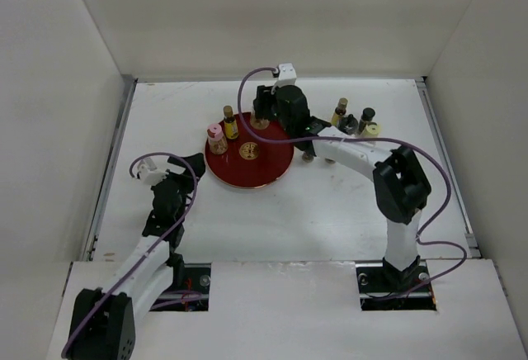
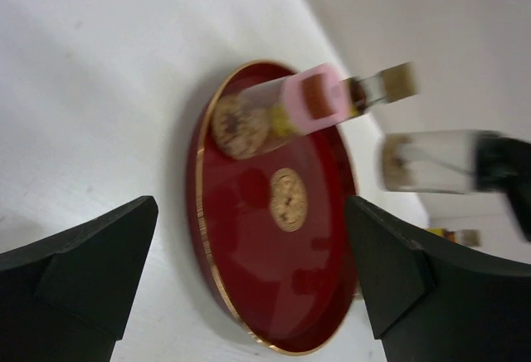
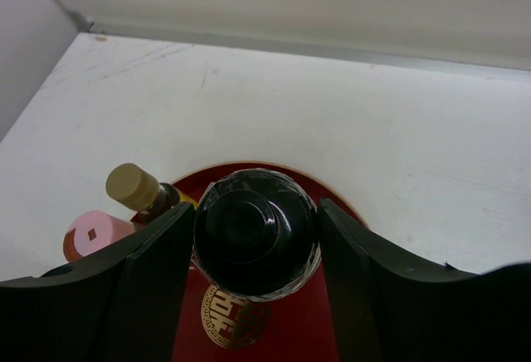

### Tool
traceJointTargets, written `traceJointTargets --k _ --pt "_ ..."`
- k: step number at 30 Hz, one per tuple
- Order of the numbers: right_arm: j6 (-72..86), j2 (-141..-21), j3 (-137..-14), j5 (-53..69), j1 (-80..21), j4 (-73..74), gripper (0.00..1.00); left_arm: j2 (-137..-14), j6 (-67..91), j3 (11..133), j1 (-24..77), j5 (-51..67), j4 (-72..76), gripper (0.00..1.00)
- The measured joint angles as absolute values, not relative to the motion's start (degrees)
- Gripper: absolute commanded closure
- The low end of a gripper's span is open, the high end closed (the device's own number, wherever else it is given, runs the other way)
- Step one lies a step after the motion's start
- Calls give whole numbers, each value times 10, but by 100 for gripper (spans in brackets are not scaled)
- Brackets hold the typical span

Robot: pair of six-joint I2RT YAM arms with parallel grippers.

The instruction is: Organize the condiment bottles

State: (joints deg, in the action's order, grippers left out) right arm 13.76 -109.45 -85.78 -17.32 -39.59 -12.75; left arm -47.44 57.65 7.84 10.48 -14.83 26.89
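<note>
A round red tray point(image 1: 247, 170) with a gold emblem lies mid-table. On its back left stand a pink-capped bottle point(image 1: 217, 139) and a pale yellow-capped amber bottle point(image 1: 230, 122). My right gripper point(image 1: 266, 114) hangs over the tray's back edge. In the right wrist view its fingers point(image 3: 158, 262) press both sides of a black-capped bottle point(image 3: 255, 237), which sits above the tray point(image 3: 332, 329). My left gripper point(image 1: 175, 167) is open left of the tray, with nothing between its fingers point(image 2: 99, 254). It looks at the tray point(image 2: 249, 246) and the pink-capped bottle point(image 2: 311, 100).
Several more small bottles point(image 1: 366, 118) cluster at the back right of the table, beside the right arm's forearm. White walls enclose the table on the left, back and right.
</note>
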Motion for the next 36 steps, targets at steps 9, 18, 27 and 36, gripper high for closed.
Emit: traceJointTargets --k 9,18,27,36 --pt "158 -1168 -896 -165 -393 -123 47 -470 566 64 116 -183 299 0" --pt "169 -1234 -933 -166 -394 -123 45 -488 577 64 98 -170 289 0" --pt "183 -1252 -957 -171 -397 -125 18 -503 579 64 98 -164 289 0" --pt "187 -1126 -846 -159 -396 -138 43 -510 580 64 98 -160 289 0"
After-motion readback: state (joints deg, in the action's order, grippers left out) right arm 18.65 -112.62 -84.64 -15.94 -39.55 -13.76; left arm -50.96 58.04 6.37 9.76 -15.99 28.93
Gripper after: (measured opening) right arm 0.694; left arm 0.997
